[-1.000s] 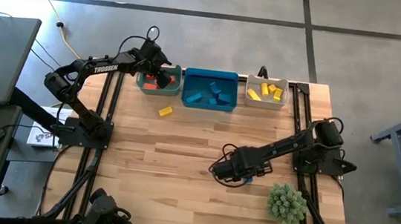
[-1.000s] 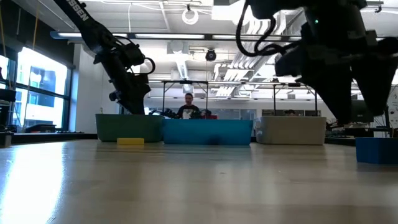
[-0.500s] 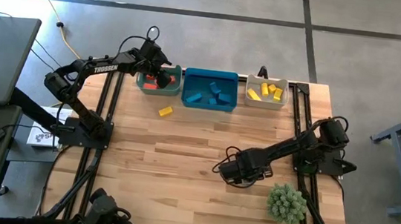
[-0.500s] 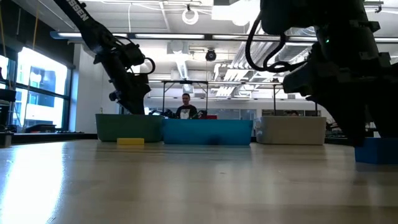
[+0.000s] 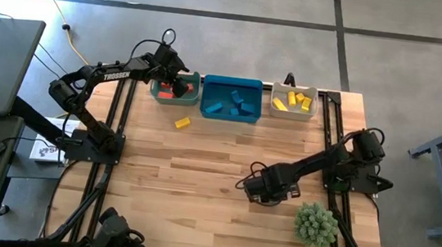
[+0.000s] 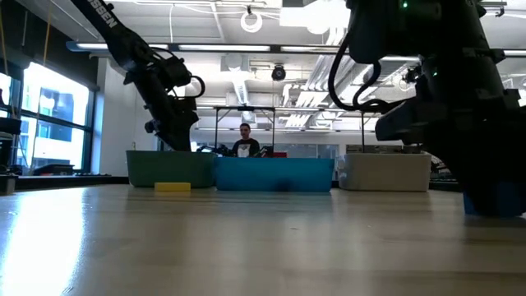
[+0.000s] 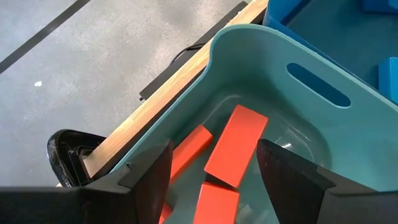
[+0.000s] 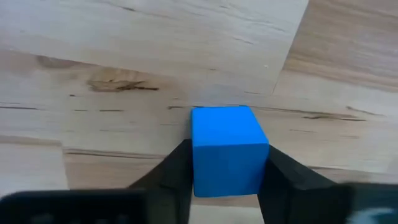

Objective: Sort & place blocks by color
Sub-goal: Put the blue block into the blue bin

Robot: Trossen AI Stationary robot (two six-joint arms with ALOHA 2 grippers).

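Observation:
A blue cube (image 8: 229, 149) stands on the wooden table (image 5: 199, 171), right of centre and toward the near edge. My right gripper (image 8: 229, 163) (image 5: 267, 194) is down over it and shut on it. In the low view the cube (image 6: 493, 201) shows dark under that gripper. My left gripper (image 7: 214, 165) (image 5: 178, 81) hangs open above the teal bin (image 7: 261, 74), in which red blocks (image 7: 236, 146) lie. A yellow block (image 5: 181, 123) (image 6: 173, 187) lies flat on the table in front of that bin. My right gripper pinches the blue cube by two opposite side faces (image 8: 200, 163) between its two fingers (image 8: 174, 174). The fingers come from above, pointing down. The cube sits upright with its bottom on the table.
Along the far edge stand the teal bin (image 5: 163, 93), a blue bin (image 5: 229, 112) with blue blocks and a beige bin (image 5: 292, 113) with yellow blocks. A spiky green ball (image 5: 315, 222) sits close to my right gripper, toward the near right corner. A person shows in the room behind.
My right gripper has gone a little toward the table's right and near edges and come down over the blue cube, which now stands between its fingers. The cube has stayed where it was.

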